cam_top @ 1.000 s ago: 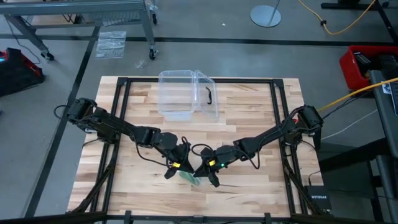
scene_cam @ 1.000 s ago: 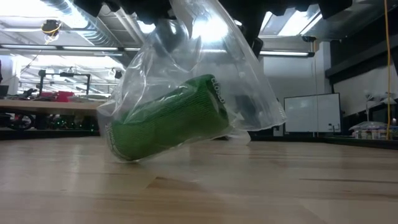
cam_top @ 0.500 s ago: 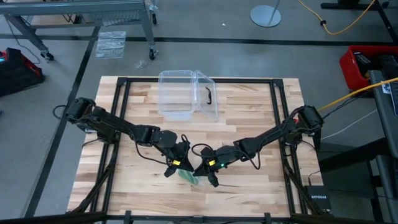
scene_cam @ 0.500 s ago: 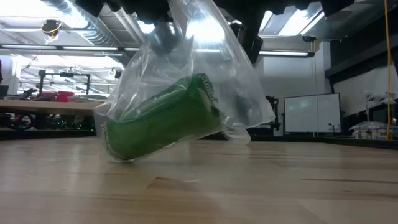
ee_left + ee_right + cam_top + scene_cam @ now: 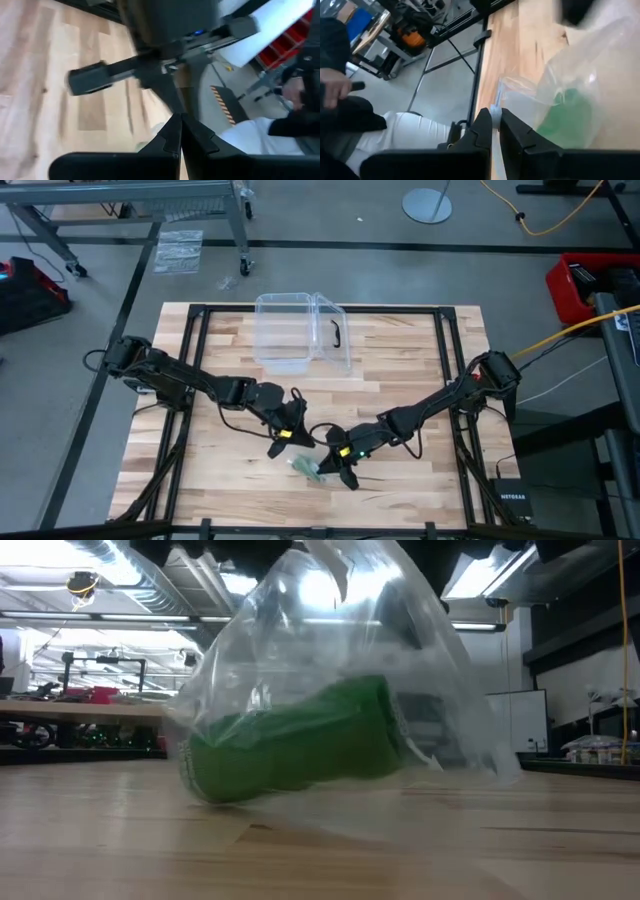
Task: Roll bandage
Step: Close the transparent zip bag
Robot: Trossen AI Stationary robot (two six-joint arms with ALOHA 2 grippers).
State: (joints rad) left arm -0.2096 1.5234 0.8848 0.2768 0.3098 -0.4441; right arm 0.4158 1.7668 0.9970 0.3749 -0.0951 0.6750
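A crinkly clear plastic wrapper (image 5: 330, 690) holds the bandage (image 5: 290, 745), a stubby green roll lying tilted inside it, low over the wooden counter (image 5: 400, 370) near the middle of its front edge; farther back, by the counter's far edge, stands a clear plastic box (image 5: 300, 330) with a black handle, nothing visible in it; the right pincer (image 5: 335, 470) is clamped on the wrapper's edge, its fingers (image 5: 485, 125) pressed together on the film; the left pincer (image 5: 282, 442) sits just beside it, fingers together with nothing visibly between them. Compared with a second ago, the wrapper has come off the left pincer, the right pincer has carried it nearer the front edge, and the roll now lies flatter.
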